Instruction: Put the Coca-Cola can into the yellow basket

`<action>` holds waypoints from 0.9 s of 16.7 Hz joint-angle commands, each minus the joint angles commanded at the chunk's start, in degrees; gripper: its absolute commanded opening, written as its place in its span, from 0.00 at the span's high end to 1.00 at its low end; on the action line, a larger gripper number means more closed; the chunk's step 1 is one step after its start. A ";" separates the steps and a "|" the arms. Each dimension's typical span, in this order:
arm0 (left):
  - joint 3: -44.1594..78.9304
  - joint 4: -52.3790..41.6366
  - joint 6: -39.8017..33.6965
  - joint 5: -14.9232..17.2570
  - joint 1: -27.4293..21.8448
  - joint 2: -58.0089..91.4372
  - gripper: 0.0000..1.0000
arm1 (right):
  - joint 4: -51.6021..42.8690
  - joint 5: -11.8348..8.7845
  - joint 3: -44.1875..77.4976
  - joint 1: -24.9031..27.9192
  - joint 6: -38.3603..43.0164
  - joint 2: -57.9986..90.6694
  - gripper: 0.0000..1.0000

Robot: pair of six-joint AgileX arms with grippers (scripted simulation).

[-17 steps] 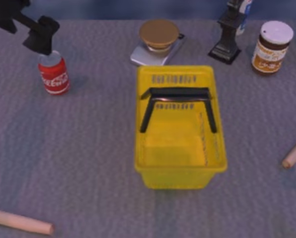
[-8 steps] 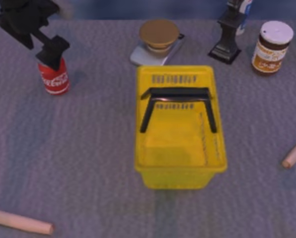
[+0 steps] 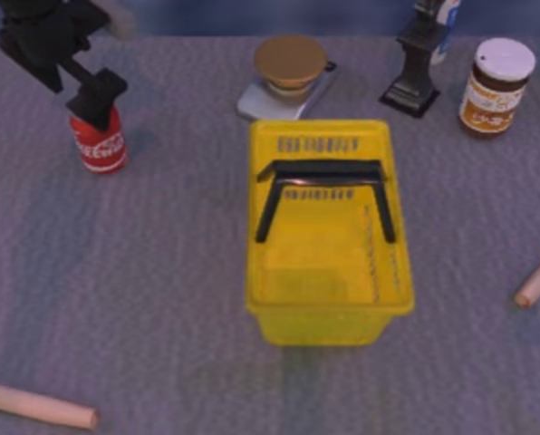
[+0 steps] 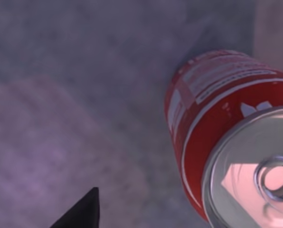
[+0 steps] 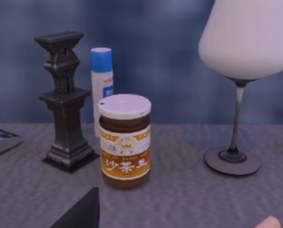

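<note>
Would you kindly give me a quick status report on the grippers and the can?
Left gripper over small red Coca-Cola can, grip unconfirmed. Can upright, far left of table. Bright yellow plastic basket empty at centre, path clear. Right arm parked, out of top view.

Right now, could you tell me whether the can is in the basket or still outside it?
Outside. The can stands upright on the table, left of the basket, under the left tool.

Soft, even, bluish light falls on the table [image 3: 161,272], with faint shadows. The can [image 4: 212,123] looms blurred in the left wrist view, its silver top [image 4: 255,175] catching pinkish glare.
</note>
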 joint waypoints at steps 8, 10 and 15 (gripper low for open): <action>-14.48 11.69 -0.23 -0.10 -0.34 -2.55 0.00 | 0.00 0.00 0.00 0.00 0.00 0.00 0.00; -16.79 13.91 -0.27 -0.11 -0.38 -2.93 0.00 | 0.00 0.00 0.00 0.00 0.00 0.00 0.00; -17.03 14.12 -0.28 -0.11 -0.39 -2.97 0.08 | 0.00 0.00 0.00 0.00 0.00 0.00 0.00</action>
